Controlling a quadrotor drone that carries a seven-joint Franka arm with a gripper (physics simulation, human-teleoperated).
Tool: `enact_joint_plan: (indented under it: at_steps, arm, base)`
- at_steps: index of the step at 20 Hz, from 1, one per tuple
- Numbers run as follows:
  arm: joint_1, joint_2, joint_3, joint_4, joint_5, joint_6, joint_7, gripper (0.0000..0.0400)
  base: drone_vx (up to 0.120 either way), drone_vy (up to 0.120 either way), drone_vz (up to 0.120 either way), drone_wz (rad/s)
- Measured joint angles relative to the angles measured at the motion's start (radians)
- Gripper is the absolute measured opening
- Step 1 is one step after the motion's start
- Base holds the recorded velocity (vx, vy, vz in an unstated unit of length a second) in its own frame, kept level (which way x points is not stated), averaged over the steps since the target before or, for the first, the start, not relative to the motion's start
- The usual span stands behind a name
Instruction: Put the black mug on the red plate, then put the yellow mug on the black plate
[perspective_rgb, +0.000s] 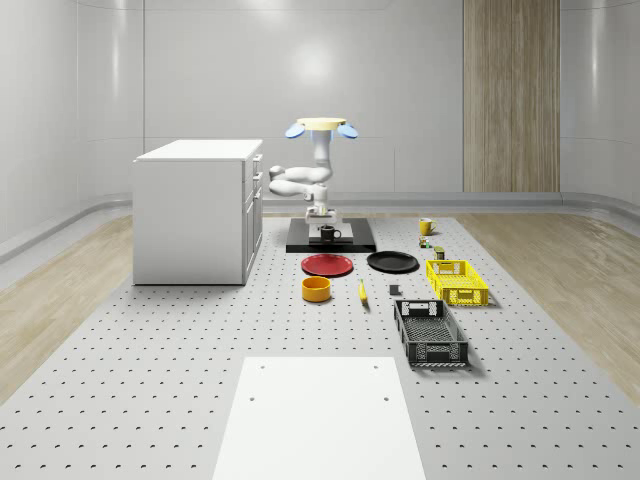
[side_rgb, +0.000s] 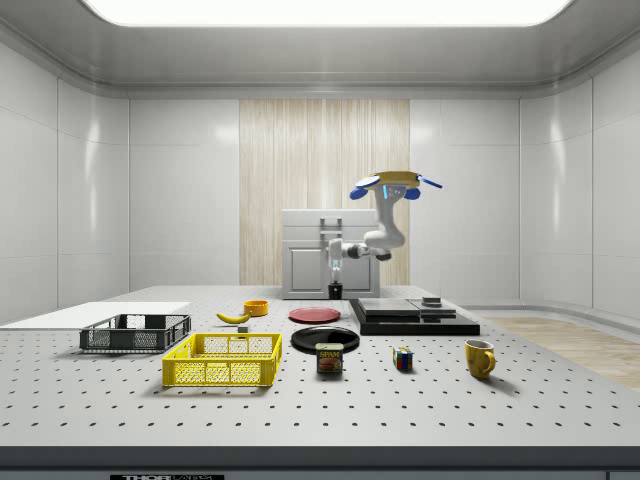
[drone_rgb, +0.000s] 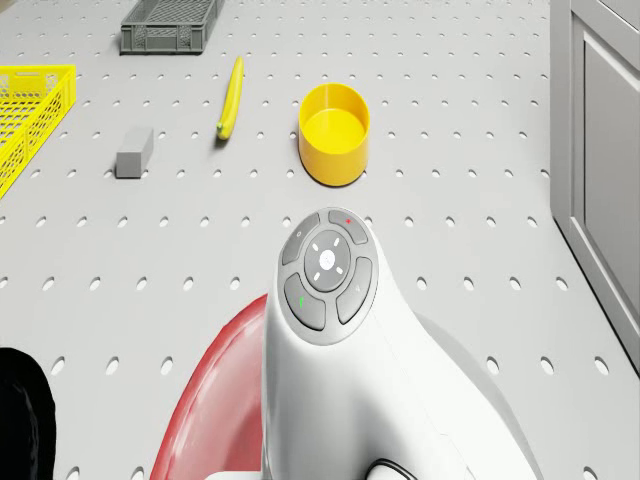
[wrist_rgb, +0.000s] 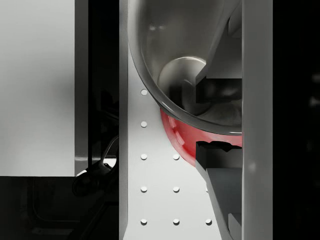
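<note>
The black mug (perspective_rgb: 327, 233) hangs in the air with my gripper (perspective_rgb: 324, 222) shut on its rim. In the side view the black mug (side_rgb: 335, 291) is above table height, between the black platform (side_rgb: 412, 316) and the red plate (side_rgb: 314, 314). In the wrist view one finger (wrist_rgb: 220, 87) is inside the mug (wrist_rgb: 170, 45) and the other finger (wrist_rgb: 222, 167) is outside it, with the red plate's (wrist_rgb: 177, 137) edge below. The drone (perspective_rgb: 320, 125) hovers over the platform beside the cabinet. The black plate (perspective_rgb: 392, 262) lies right of the red plate (perspective_rgb: 327, 264). The yellow mug (perspective_rgb: 426, 226) stands farther back right.
A white cabinet (perspective_rgb: 195, 210) stands at the whole-scene view's left. In front of the plates lie a yellow bowl (perspective_rgb: 316, 288), a banana (perspective_rgb: 362, 291), a yellow crate (perspective_rgb: 457, 280) and a black crate (perspective_rgb: 430, 332). A small grey block (drone_rgb: 134, 152) lies near the banana (drone_rgb: 231, 97).
</note>
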Motion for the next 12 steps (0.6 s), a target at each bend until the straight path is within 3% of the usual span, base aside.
enact_joint_plan:
  at_steps: [4,12]
  arm:
    - [-0.001,-0.004,0.001,0.000,0.002,0.004,0.001,0.0110]
    - [-0.004,-0.012,0.002,0.001,0.005,0.011,0.003,0.0110]
  base:
    - [0.120,-0.040,0.000,0.000]
    - [0.120,0.000,0.000,0.000]
